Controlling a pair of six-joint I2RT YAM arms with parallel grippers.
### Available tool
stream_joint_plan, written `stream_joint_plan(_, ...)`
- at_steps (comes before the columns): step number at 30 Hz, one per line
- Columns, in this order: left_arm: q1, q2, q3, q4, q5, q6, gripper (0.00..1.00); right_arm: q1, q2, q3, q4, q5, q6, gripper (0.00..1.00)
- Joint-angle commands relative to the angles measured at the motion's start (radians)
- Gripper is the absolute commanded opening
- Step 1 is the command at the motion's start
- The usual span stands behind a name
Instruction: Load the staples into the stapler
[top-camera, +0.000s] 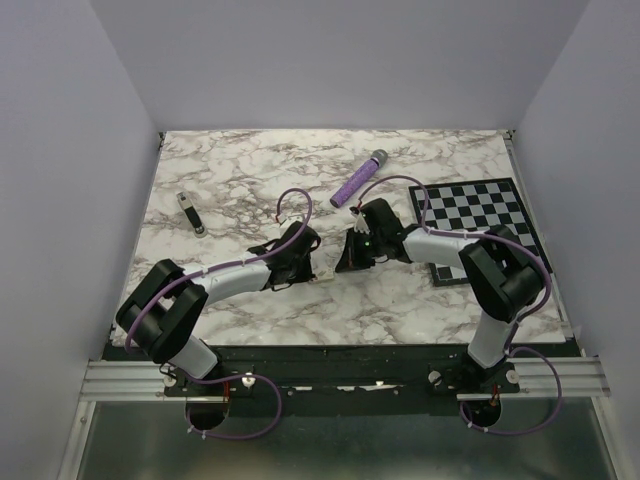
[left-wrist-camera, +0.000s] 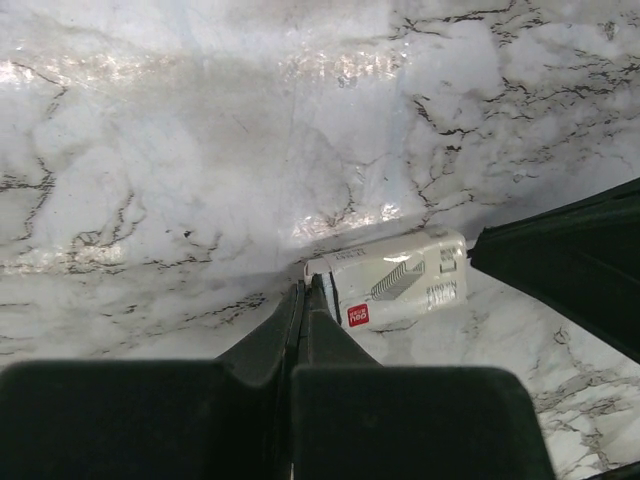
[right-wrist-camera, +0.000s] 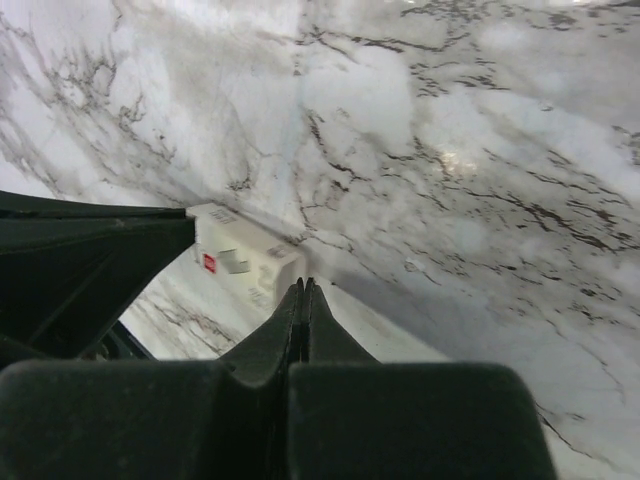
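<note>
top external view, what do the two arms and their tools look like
The left arm and right arm have white link shells between bulky black joints, each trailed by a thin purple cable. The left tool and right tool are matte black, with fingers tapering to thin wedge tips. A small green light glows on the right wrist.

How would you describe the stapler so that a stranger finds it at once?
On the white marble table, look at the far left part. The small slim dark-and-grey oblong stapler lies there alone; the purple cylinder is longer and lies farther right.
</note>
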Motion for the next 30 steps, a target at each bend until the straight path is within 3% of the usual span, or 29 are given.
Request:
stream_joint_plan(1,0.008,-0.027,0.005,-0.045,-0.052,0.022,0.00,-0.010,-0.022,-0.006,-0.064,0.075,-0.034,0.01)
stream_joint_plan(6,0.008,-0.022,0.006,-0.039,-0.044,0.022,0.00,-0.010,-0.030,-0.006,-0.070,0.066,-0.034,0.03)
stream_joint_plan(10,0.008,-0.025,0.000,-0.028,-0.029,0.016,0.00,-0.010,-0.045,-0.032,0.000,0.015,0.004,0.35)
stream_joint_plan(11,0.008,-0.030,-0.001,-0.024,-0.027,0.013,0.00,-0.010,-0.048,-0.035,0.009,0.008,0.012,0.38)
stream_joint_plan(30,0.008,-0.033,0.000,-0.012,-0.015,0.008,0.00,-0.010,-0.002,-0.074,0.174,-0.123,0.122,0.41)
